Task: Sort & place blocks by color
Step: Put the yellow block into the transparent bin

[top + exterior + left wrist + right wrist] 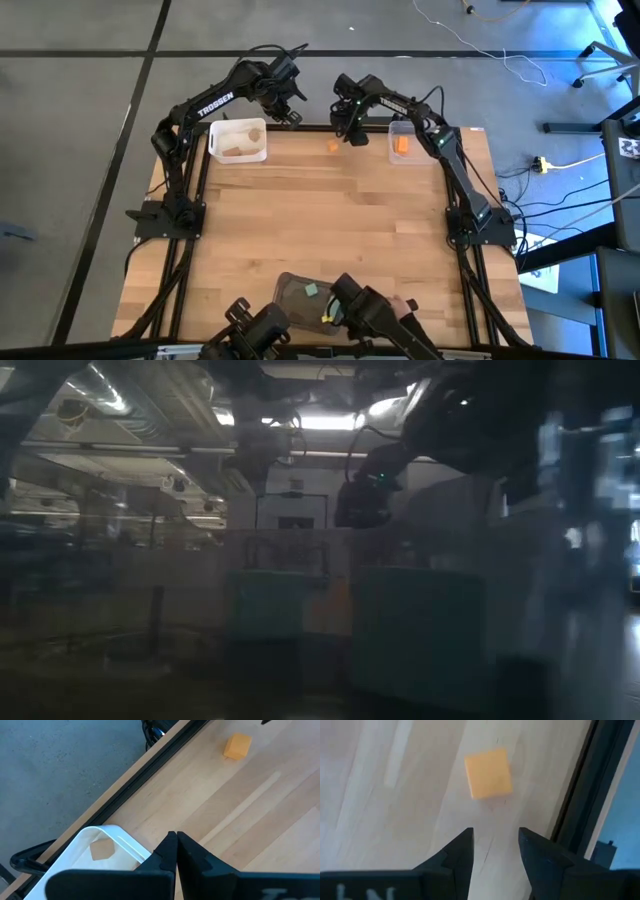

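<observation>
The room (pixel 80 110) is big, with a grey floor marked by dark lines, and wires (pixel 560 165) lie on the floor on the right side. In the middle stands the counter (pixel 320 220), made of light wooden strips with a black frame around it. Two dark arms reach in from the sides and meet near the far edge. The left gripper (pixel 291 116) hangs just past the far edge, next to the white tray (pixel 237 140), and its jaws are pressed tight together with nothing between them. The white tray sits at the far left corner and has pale wood blocks (pixel 243 140) in it. The right gripper (pixel 495 842) hovers over the counter near the far edge, and its jaws are apart and hold nothing. An orange block (pixel 488 773) lies on the bare wood just beyond those jaws, not touching them. A clear tray (pixel 403 141) at the far right holds another orange piece (pixel 402 146). A dark tray (pixel 300 296) at the near edge holds a teal block (pixel 311 290).
</observation>
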